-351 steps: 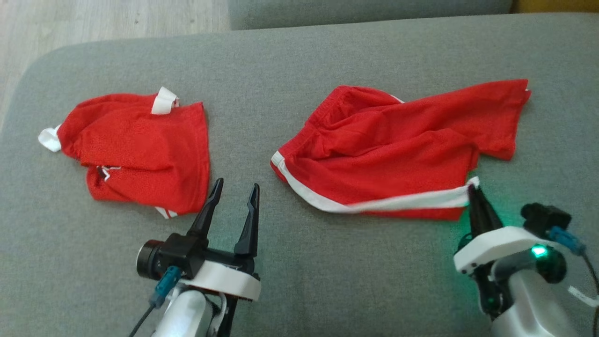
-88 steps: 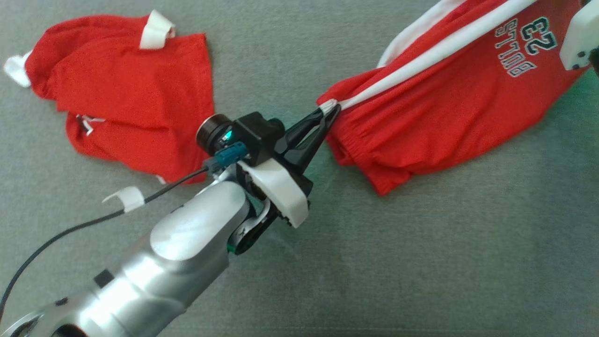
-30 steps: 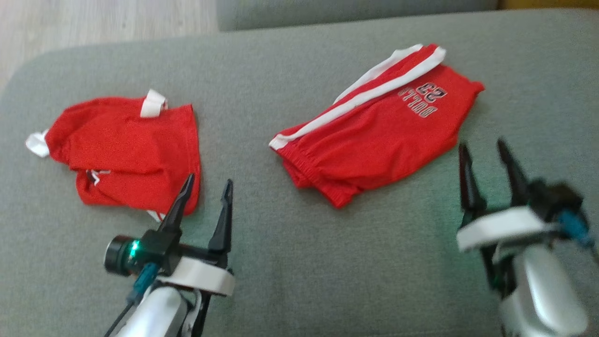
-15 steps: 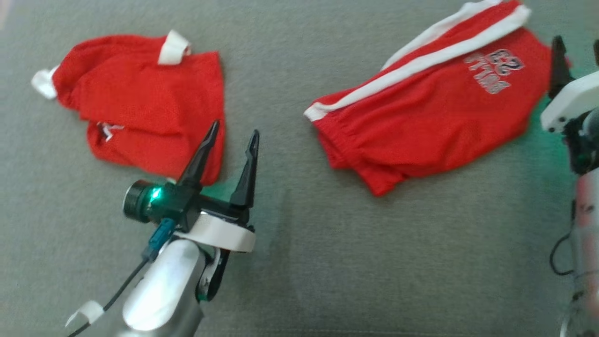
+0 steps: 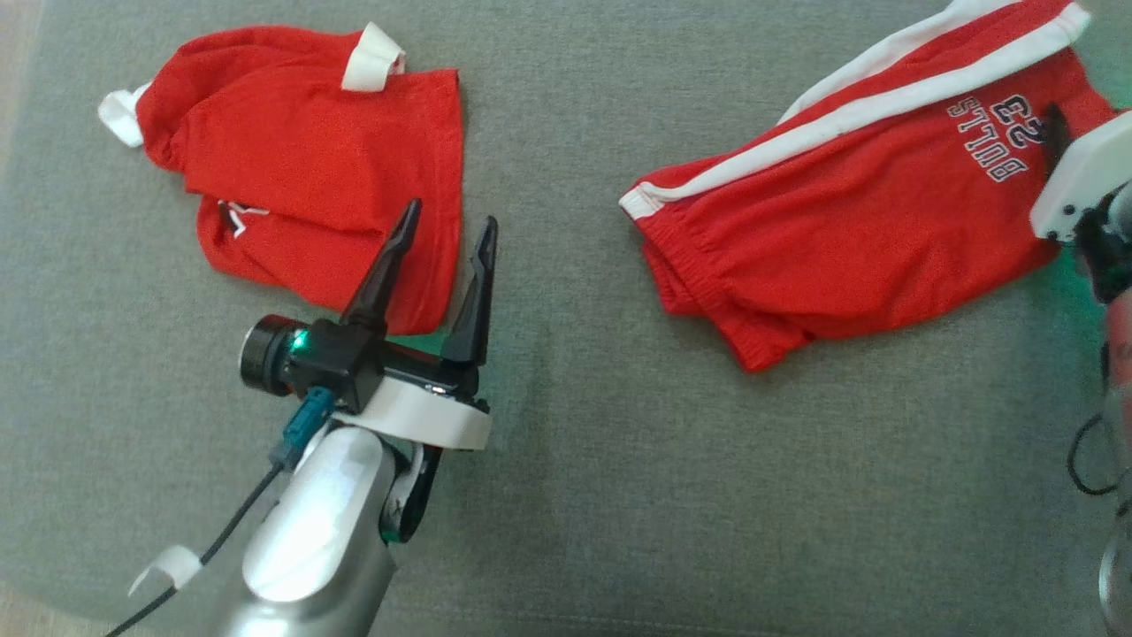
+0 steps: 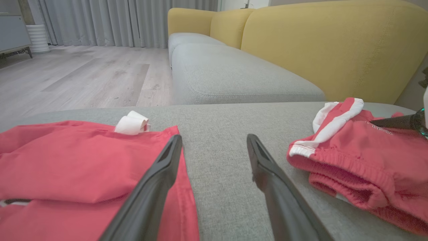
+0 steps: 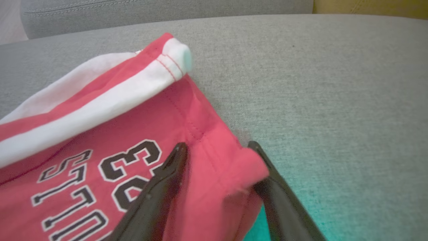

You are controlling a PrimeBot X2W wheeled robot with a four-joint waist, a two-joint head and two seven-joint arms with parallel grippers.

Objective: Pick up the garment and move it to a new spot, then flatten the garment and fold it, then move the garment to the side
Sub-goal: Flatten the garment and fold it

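Red shorts (image 5: 849, 212), folded with the white stripe and lettering up, lie on the right part of the grey cushion (image 5: 619, 495). The right gripper (image 7: 217, 147) straddles the hem corner by the lettering. Its fingers are spread with bunched cloth between them, not pinched as far as I can tell. The left gripper (image 5: 451, 214) hangs spread and empty over the cushion, beside a second red garment (image 5: 309, 168). The risk I see lies in the grab: closing on that corner may catch only the top layer, so a lift or drag would peel the fold open. A one-corner hold could also let the rest trail and bunch. Moved leftwards, the shorts might run into the second garment.
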